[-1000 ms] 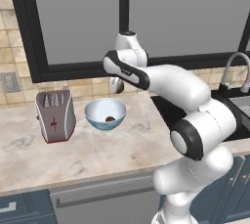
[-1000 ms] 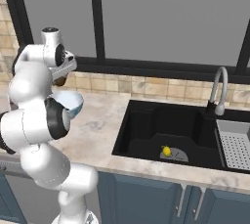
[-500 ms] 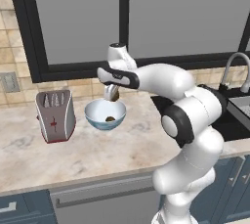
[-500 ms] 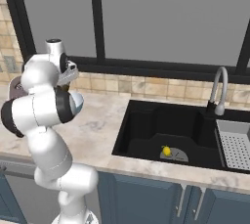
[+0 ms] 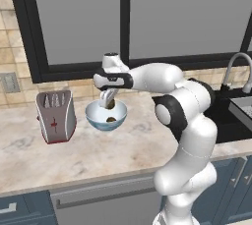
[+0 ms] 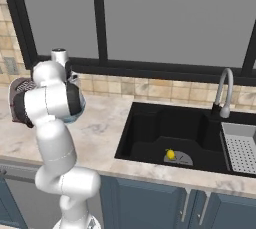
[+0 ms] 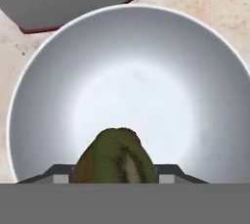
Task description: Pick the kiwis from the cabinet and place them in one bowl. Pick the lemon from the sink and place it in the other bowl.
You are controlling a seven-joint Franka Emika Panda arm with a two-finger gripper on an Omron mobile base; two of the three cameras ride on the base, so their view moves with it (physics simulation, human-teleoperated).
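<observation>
A kiwi (image 7: 115, 157) sat clamped between the fingers (image 5: 109, 104), at six o'clock in the hand view, just above the whitish inside of the bowl (image 7: 58, 81). The bowl stood on the table (image 5: 98, 148), the toaster (image 5: 55, 117) at its nine o'clock.

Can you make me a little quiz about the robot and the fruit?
1. Fill the gap: the gripper holds a ____ over the bowl.
2. True or false: the lemon lies in the bowl.
3. What stands on the counter next to the bowl? A: a toaster. B: a kettle. C: a pan.

Key:
1. kiwi
2. False, it lies in the sink.
3. A
</observation>
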